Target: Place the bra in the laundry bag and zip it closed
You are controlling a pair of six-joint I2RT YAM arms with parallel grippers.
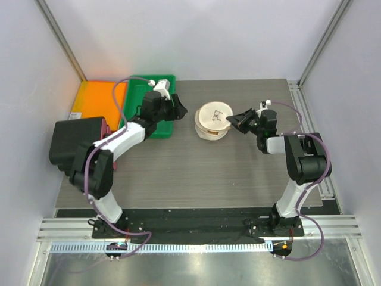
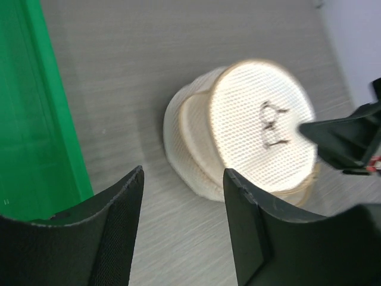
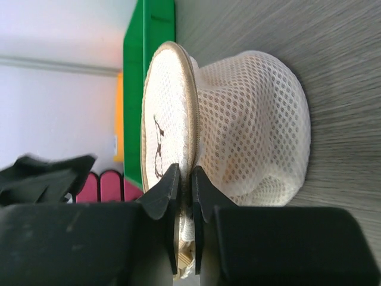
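Observation:
The laundry bag [image 1: 213, 121], a round cream mesh pouch whose flat lid carries a dark mark, sits in the middle of the table. My right gripper [image 1: 232, 121] reaches in from the right and is shut on the bag's zippered rim [image 3: 191, 119], with mesh pinched between the fingertips [image 3: 185, 168]. To the bag's left, my left gripper [image 1: 180, 109] stands open with nothing between its fingers [image 2: 183, 173]. It is a short way clear of the bag [image 2: 250, 131]. The bra is out of view.
A green tray [image 1: 152, 89] lies behind and left of my left gripper, with an orange tray [image 1: 98, 98] beside it at the far left. A black box [image 1: 74, 143] sits by the left arm. Frame posts rise at the back corners.

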